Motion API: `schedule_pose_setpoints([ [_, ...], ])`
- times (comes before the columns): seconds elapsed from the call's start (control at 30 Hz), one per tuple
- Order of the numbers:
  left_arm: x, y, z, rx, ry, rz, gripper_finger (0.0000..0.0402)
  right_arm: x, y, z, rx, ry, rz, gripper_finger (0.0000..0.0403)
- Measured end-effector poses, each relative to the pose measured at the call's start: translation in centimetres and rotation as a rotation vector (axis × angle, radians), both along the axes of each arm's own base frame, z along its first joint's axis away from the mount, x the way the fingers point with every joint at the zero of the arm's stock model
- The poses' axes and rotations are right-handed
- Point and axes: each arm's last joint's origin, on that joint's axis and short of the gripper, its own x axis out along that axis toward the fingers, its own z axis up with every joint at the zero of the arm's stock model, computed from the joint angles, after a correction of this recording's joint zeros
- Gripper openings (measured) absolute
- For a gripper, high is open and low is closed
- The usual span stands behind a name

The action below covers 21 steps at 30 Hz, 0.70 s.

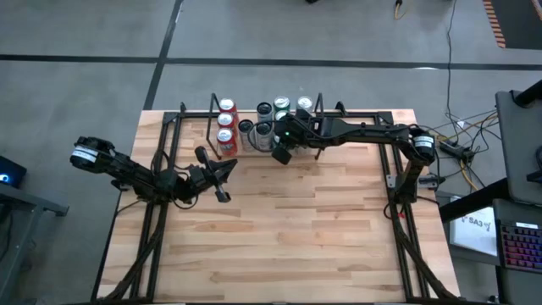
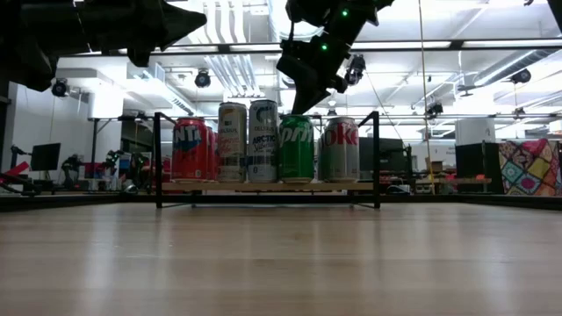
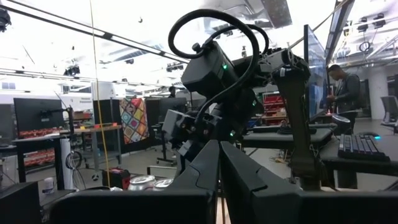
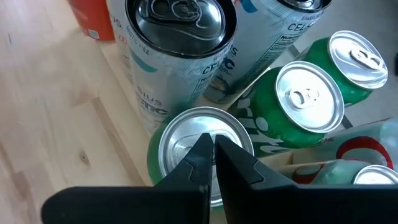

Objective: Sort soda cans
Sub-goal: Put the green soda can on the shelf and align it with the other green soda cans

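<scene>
The soda cans (image 1: 262, 123) are standing grouped by colour at the desk's (image 1: 288, 229) far edge; sorting looks nearly finished. Right hand (image 1: 282, 152), pinched shut and empty, is hovering just above them. Left hand (image 1: 222, 182), also shut, is waiting nearby.

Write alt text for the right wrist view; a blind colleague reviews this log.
The right arm's shut dark pincer hovers just above the silver top of a green cylindrical metal soda can. Beside it stand two tall silver-white cans, two more green cans and a red can, on a light wooden table.
</scene>
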Motion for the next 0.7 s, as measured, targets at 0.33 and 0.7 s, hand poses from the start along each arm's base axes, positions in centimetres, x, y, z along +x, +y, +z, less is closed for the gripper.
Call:
schedule_pose_setpoints([
  [0.33,0.01,0.00,-0.02,0.003,0.003,0.002,0.0000,-0.10,-0.03,-0.03,-0.014,0.012,-0.014,0.0009],
  [0.7,0.01,-0.01,-0.02,0.003,0.004,0.001,0.0000,-0.16,-0.09,-0.03,-0.017,0.010,-0.042,0.0009],
])
